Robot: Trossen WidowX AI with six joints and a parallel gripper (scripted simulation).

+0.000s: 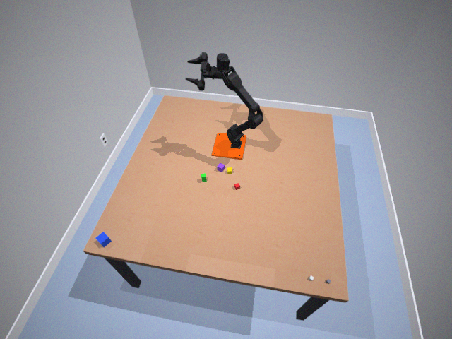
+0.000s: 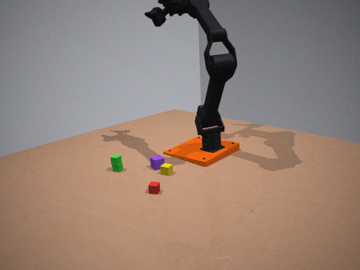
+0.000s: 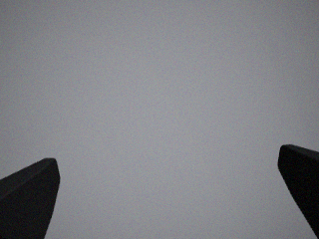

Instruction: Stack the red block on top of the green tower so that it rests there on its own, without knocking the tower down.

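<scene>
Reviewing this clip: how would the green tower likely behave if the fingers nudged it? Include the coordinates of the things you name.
The green tower (image 1: 203,177) (image 2: 116,163) would probably tip or come apart, being two small cubes stacked with no visible fastening. Its flat faces suggest it would slide rather than roll.

Blocks: I can read no text, number or brand on any of them.
Table: I find no readable words or signs on its top; the pale marks at the near side in the exterior view form nothing I can read for certain.
Base plate: no lettering I can make out.
My arm and claw: no label legible to me.
Walls: no sign I can read.
</scene>
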